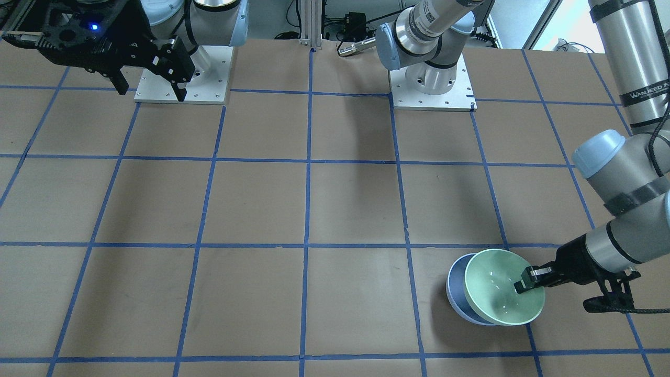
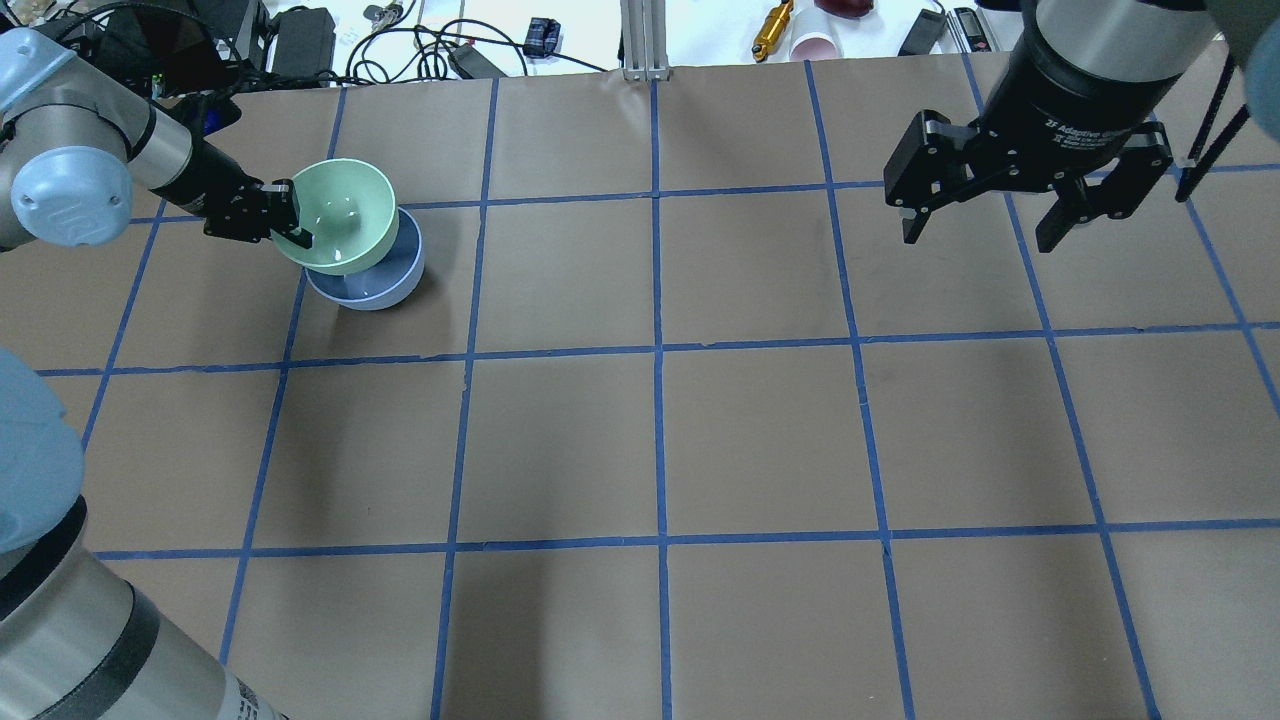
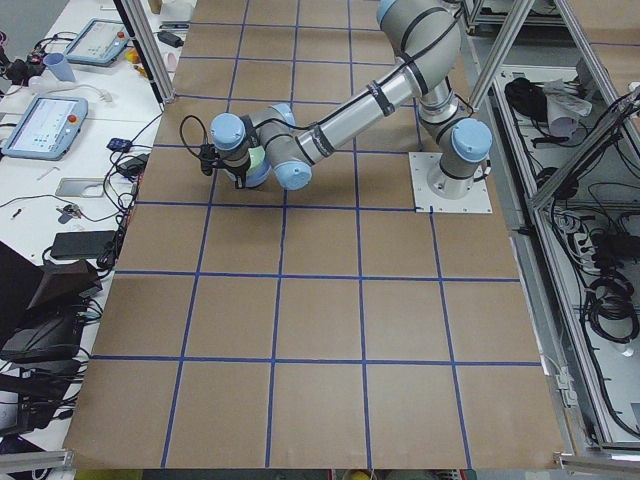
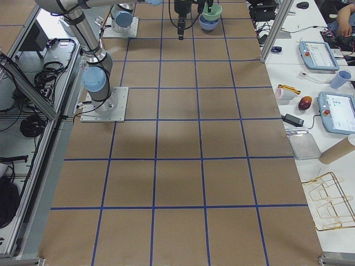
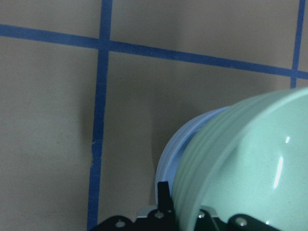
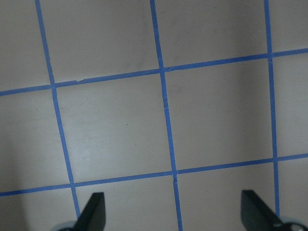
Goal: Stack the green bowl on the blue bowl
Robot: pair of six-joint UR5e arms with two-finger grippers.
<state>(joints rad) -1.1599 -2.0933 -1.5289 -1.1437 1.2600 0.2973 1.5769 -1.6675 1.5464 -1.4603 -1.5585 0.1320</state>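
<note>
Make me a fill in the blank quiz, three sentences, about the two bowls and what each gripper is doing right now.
1. The left gripper is shut on the rim of the ____ bowl.
2. The blue bowl sits partly ____ the tilted bowl in that grip.
3. The right gripper hangs over bare table, its fingers ____ and holding nothing.
Missing words: green (the green bowl); under; open.
</note>
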